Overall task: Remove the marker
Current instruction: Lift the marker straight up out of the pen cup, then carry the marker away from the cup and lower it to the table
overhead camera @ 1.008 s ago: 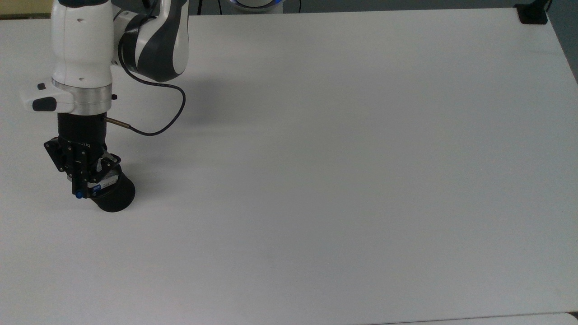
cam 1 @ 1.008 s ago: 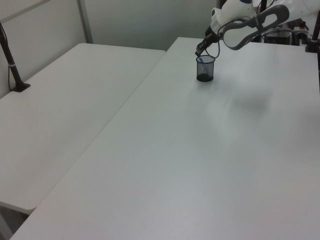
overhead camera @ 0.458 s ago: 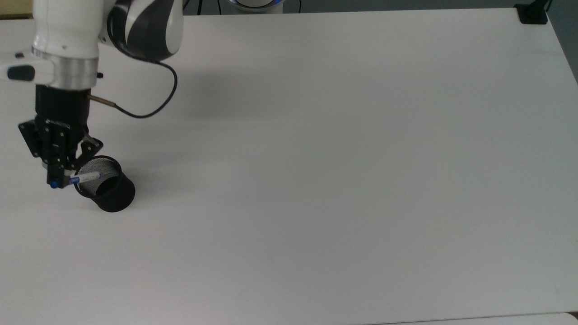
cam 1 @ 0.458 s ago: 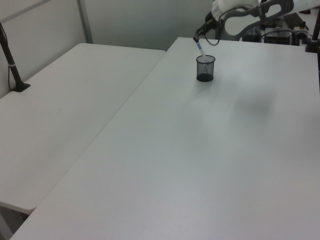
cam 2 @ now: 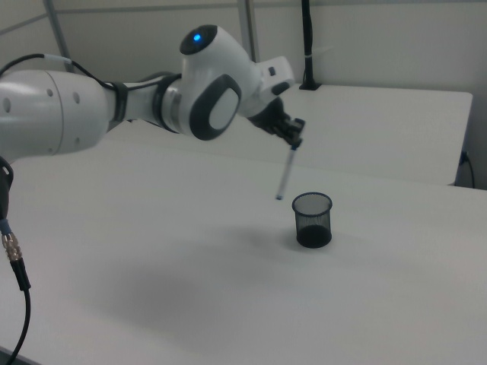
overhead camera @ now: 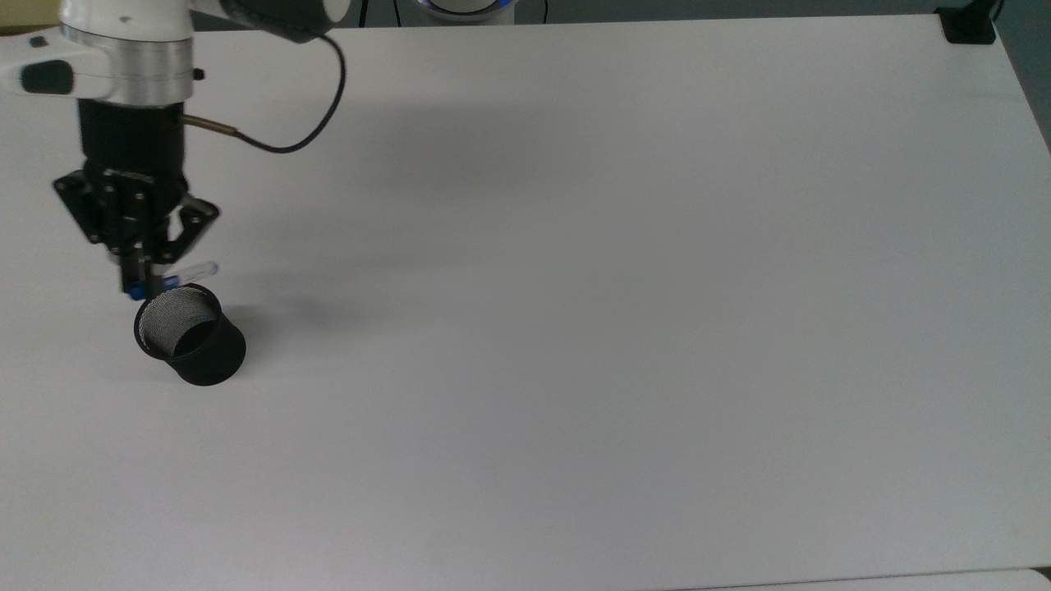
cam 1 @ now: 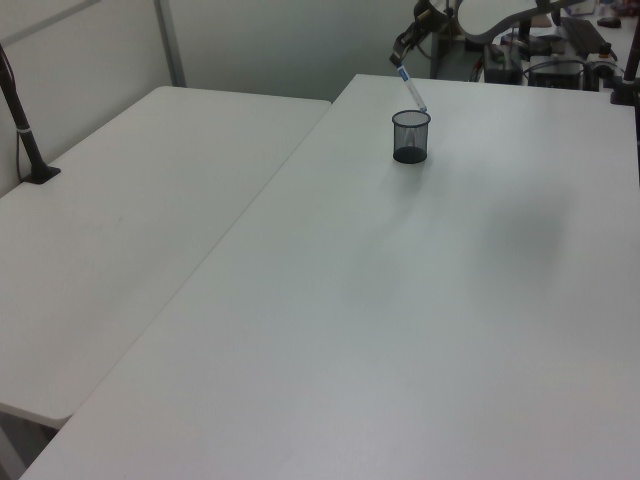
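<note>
1 marker (cam 2: 285, 173) in fingers (cam 2: 294, 134); 1 cup (cam 2: 313, 219).

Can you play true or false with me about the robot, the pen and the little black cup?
1. The gripper is holding the marker. True.
2. The marker is standing inside the cup. False: it hangs in the air, fully out of the cup, its lower end near the cup's rim height in the right view.
3. The cup is standing upright on the table. True.
4. The cup is full of other pens. False: its inside looks empty in the top view.
5. The marker hangs perfectly straight up and down. False: it is tilted, the top end pinched in the gripper.
</note>
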You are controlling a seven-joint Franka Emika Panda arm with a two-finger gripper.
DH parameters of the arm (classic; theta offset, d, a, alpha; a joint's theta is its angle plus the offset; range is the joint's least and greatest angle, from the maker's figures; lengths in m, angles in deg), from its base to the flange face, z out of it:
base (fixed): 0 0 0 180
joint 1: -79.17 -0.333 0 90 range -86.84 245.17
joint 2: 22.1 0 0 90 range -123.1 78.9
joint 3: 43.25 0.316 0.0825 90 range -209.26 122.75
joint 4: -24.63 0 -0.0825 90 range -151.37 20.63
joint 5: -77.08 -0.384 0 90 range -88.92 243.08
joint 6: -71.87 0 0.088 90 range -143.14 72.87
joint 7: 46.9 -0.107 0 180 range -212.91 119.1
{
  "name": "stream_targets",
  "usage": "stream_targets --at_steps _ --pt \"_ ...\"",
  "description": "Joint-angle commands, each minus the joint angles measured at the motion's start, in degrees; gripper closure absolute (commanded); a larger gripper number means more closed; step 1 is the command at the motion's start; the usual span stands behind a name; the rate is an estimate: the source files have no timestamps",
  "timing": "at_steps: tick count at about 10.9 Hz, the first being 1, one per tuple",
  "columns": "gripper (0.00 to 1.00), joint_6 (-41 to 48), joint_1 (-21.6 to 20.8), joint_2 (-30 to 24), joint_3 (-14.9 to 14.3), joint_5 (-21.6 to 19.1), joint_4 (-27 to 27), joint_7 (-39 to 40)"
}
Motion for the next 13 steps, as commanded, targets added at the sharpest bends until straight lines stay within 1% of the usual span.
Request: stream_targets --at_steps 1,2,3,5,8,9,10,11,12,13 --pt "0.95 6.7 -3.0 -1.4 2.1 0.3 -2.5 1.2" --pt "0.95 9.4 -4.1 -1.0 2.1 0.3 -2.5 1.2" --pt "0.93 9.7 -5.1 0.4 2.0 0.3 -2.4 1.2" --pt "0.90 9.7 -6.5 3.1 2.0 0.3 -2.3 1.2" --pt "0.89 9.6 -8.6 6.6 2.0 0.3 -2.3 1.0" --pt "0.86 9.6 -8.8 7.6 2.0 0.3 -2.1 0.9" --pt "0.78 9.3 -8.9 7.9 2.0 0.4 -2.1 0.8" --pt "0.60 9.4 -9.0 7.9 2.0 0.4 -2.1 0.8" --pt "0.26 9.6 -9.1 7.7 2.0 0.3 -2.1 0.6" --pt "0.00 9.6 -9.2 7.1 2.0 0.3 -2.0 0.6"
